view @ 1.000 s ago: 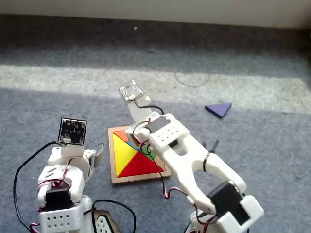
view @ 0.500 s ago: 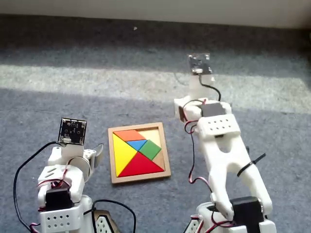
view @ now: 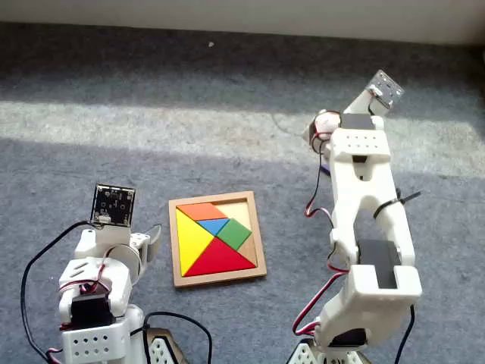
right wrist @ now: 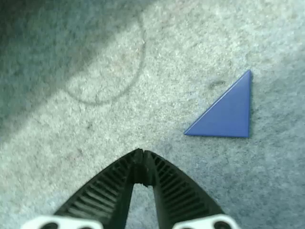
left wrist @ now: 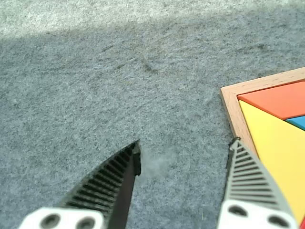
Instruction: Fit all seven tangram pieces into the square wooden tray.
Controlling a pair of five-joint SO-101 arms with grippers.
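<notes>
The square wooden tray (view: 253, 235) lies on the grey carpet with orange (view: 200, 211), blue (view: 214, 225), green (view: 235, 233), yellow (view: 191, 239) and red (view: 218, 260) pieces in it. A bare strip of wood shows at its far right corner. My left gripper (left wrist: 185, 145) is open, low over the carpet just left of the tray's corner (left wrist: 229, 98). My right gripper (right wrist: 141, 157) is shut and empty, with a loose blue triangle (right wrist: 228, 114) lying flat on the carpet a short way beyond its tips. In the high view the right arm (view: 364, 189) stretches to the back right.
A faint ring mark (right wrist: 107, 71) shows on the carpet beside the triangle. A bright band of sunlight (view: 151, 125) crosses the carpet behind the tray. Open carpet lies between the tray and the right arm.
The right arm has swung from over the tray out to the back right and now covers the blue triangle in the high view. The left arm has not moved.
</notes>
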